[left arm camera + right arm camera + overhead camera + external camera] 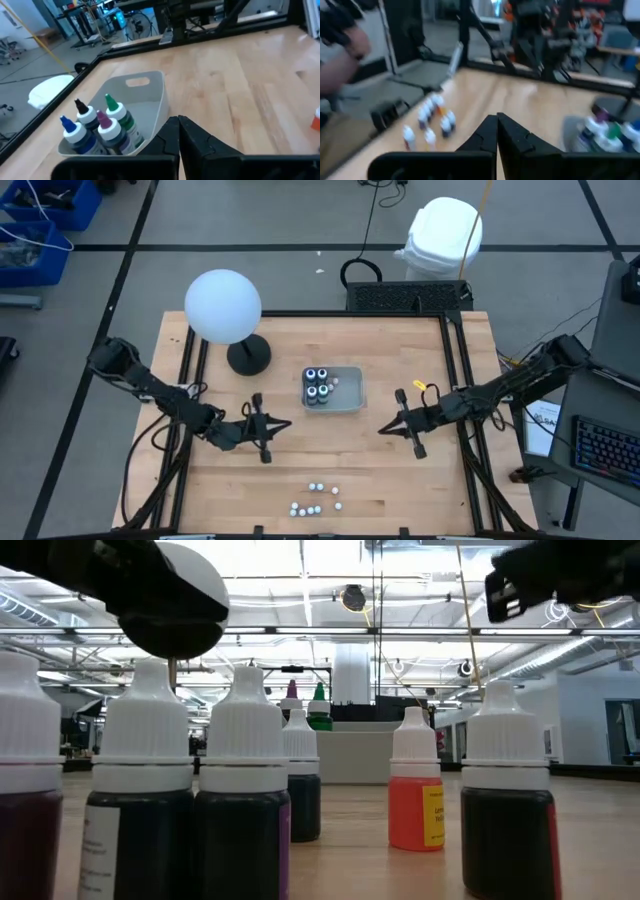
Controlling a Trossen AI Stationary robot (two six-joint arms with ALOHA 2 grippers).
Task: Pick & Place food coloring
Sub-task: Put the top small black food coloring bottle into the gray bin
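On the table point(400, 480) from above, a grey tray point(347, 392) sits mid-board, and four capped bottles point(317, 385) stand in the end of it nearest the lamp point(224, 310). A loose bunch of small bottles point(316, 497) stands well off from the tray, by the table's near edge. The left gripper point(264, 430) hangs just off the tray's lamp-side end, fingers pressed together, nothing in them. The right gripper point(405, 423) is off the tray's other end, also pinched together and empty. The small bottles lie between and nearer than both, touched by neither.

Low view: the white-capped small bottles point(240, 800) fill the foreground, one orange point(416, 795), most dark; the tray is far behind them.

Left wrist view: closed fingers point(172, 137) right beside the tray point(159, 97), with blue, black, purple and green-tipped bottles point(102, 127) standing in its corner.

Right wrist view: shut fingers point(495, 132), small bottles point(431, 120) off to one side, tray bottles point(605, 132) to the other.
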